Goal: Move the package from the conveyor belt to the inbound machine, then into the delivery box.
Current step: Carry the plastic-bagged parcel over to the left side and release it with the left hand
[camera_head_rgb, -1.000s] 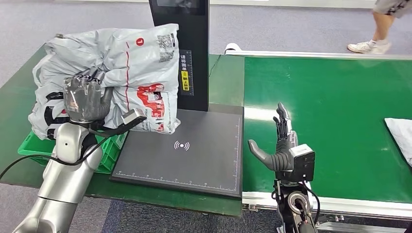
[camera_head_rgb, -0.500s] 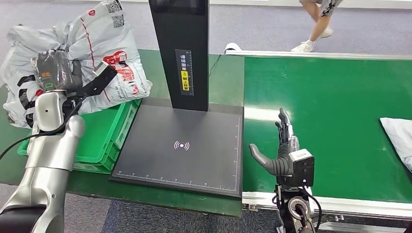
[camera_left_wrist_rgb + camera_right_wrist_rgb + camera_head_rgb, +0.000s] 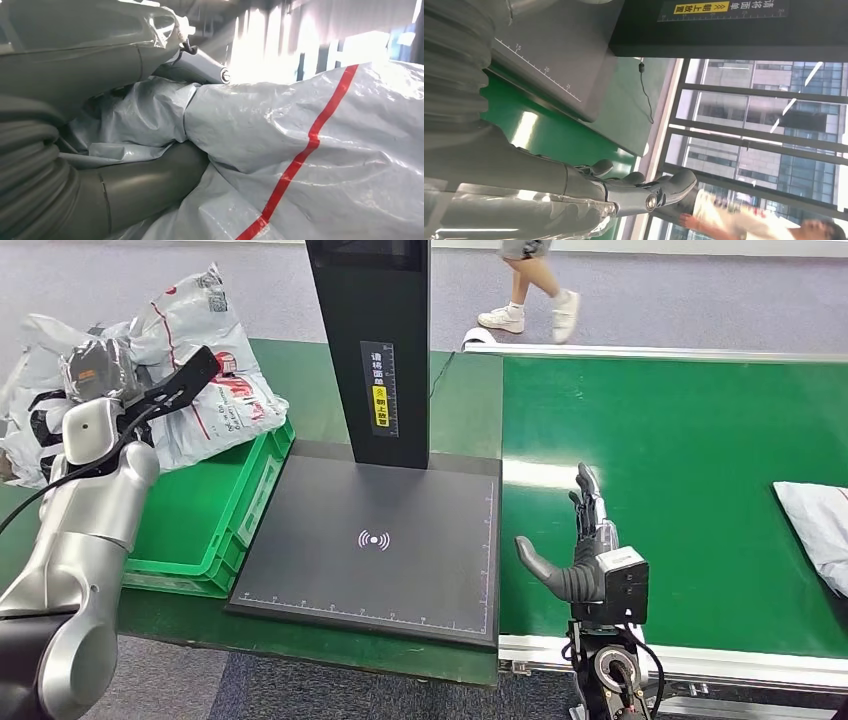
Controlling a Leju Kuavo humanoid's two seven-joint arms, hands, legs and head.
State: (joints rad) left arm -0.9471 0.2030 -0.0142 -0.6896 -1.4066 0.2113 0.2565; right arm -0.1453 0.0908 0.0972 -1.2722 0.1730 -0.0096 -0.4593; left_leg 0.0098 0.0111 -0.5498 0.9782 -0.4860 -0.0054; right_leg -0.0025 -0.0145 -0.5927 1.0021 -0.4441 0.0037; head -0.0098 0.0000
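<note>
Since half a second ago, the left hand [image 3: 92, 368] carries the package [image 3: 205, 370] further left, above the green box [image 3: 205, 515]; the right hand [image 3: 583, 540] stays open over the belt [image 3: 680, 440]. Left wrist view: fingers [image 3: 150, 180] grip the package [image 3: 320, 150] tightly. Right wrist view: the hand [image 3: 624, 192] is spread, holding nothing.

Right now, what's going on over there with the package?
The left hand grips a grey plastic package and holds it over the far end of the green delivery box, beside the black inbound machine. The right hand is open and holds nothing, fingers up, over the green conveyor belt. Another package lies on the belt at the right edge.
</note>
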